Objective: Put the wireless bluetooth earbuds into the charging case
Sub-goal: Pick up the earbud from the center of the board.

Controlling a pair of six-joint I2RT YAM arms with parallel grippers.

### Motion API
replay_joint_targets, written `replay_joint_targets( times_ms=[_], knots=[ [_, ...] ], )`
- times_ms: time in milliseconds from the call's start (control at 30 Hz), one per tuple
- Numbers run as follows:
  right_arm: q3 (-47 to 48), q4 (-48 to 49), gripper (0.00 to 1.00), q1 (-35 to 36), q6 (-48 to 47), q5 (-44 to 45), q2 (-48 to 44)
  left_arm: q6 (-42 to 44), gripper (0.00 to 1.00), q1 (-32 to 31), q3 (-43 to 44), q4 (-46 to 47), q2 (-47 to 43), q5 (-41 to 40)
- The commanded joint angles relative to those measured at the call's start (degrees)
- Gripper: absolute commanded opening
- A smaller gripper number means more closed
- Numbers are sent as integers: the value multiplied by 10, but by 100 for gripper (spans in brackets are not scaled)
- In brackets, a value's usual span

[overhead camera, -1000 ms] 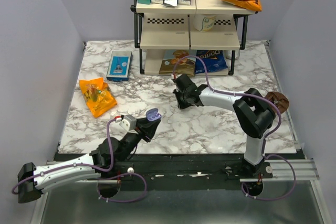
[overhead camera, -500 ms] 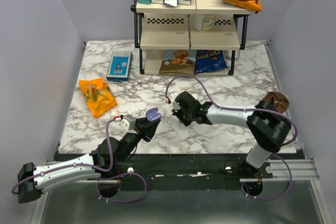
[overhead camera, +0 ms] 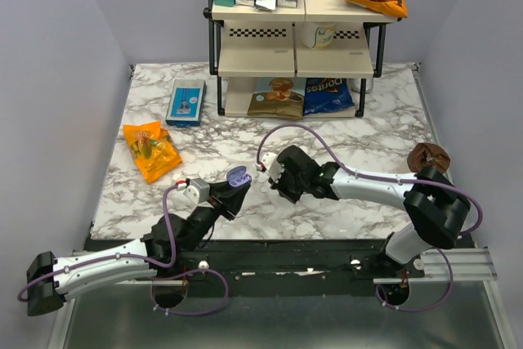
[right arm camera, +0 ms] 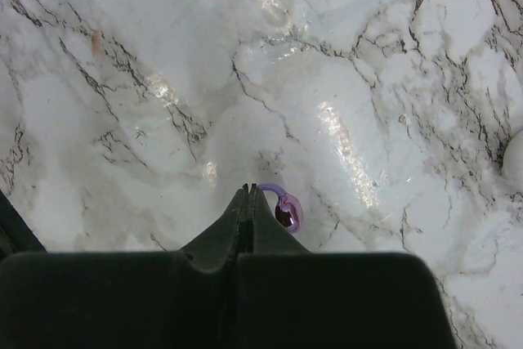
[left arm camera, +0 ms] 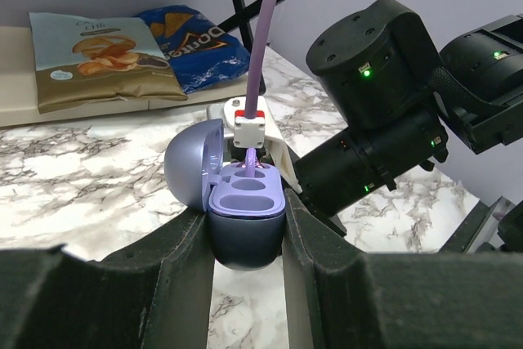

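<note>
One bud (right arm camera: 288,209) is en route. In the last sec the R gripper (right arm camera: 248,199) swung from by the shelf (overhead camera: 255,60) over to the case (left arm camera: 248,202). Its jaws went from part-open to fully shut and now pinch the bud by its loop at the very tips. L gripper (left arm camera: 248,230) hasn't budged: clamped on the case's lower half, lid hinged back, wells facing up. From the L wrist cam, the R tips are hidden behind the case, well below it. So drop-in has to wait till the bud lines up w/ the well. Can't tell if the 2nd bud is seated already. Writing: "Doritos" on the blue bag (overhead camera: 328,94) under the shelf; other packs too small to read.
</note>
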Motion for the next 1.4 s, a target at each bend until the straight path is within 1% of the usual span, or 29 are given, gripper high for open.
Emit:
replay_joint_targets(
  times_ms=[0, 33, 67, 133, 200, 300, 633, 767, 833, 967, 1000, 1067, 1100, 1200, 1233, 1300, 1333, 1367],
  knots=[
    [30, -31, 1, 6, -5, 13, 7, 6, 0, -3, -19, 25, 3, 9],
    [34, -37, 2, 5, -6, 17, 11, 6, 0, -4, -19, 25, 3, 10],
    [39, -48, 5, 5, -6, 20, 21, 5, 0, -3, -18, 26, 3, 11],
    [44, -58, 6, 5, -15, 21, 27, 6, 0, -3, -18, 25, 4, 12],
    [41, -58, 5, 6, -21, 26, 33, 5, 0, -3, -19, 24, 4, 12],
    [33, -51, 1, 5, -21, 29, 30, 3, 0, -3, -21, 25, 3, 10],
    [26, -28, 1, 6, -4, 38, 29, 4, 0, -4, -22, 27, 5, 8],
    [5, 15, 1, 5, 20, 22, -1, 3, 0, -3, -21, 22, 1, 8],
    [3, 18, 1, 5, 26, 10, -12, 2, 0, -3, -20, 16, -2, 8],
    [2, 13, 1, 5, 47, -9, -90, -1, 0, -3, -9, -5, -16, 8],
    [0, 10, 1, 6, 51, -13, -144, -4, 0, -3, -5, -23, -21, 8],
    [1, -3, 1, 4, 61, -34, -196, -11, 0, -4, 7, -41, -39, 12],
    [2, -9, 1, 5, 63, -43, -246, -13, 0, -3, 9, -53, -46, 13],
    [22, -45, 1, 5, 69, -93, -310, -16, 0, -2, 24, -74, -65, 27],
    [24, -50, 1, 4, 74, -128, -348, -15, 0, -2, 32, -80, -68, 43],
    [31, -54, 1, 4, 83, -174, -380, -9, 0, -1, 59, -96, -60, 68],
    [34, -53, 1, 5, 94, -230, -395, -7, 0, -1, 70, -96, -55, 109],
    [38, -50, 1, 5, 100, -259, -413, -6, 0, 0, 90, -96, -43, 133]
  ],
)
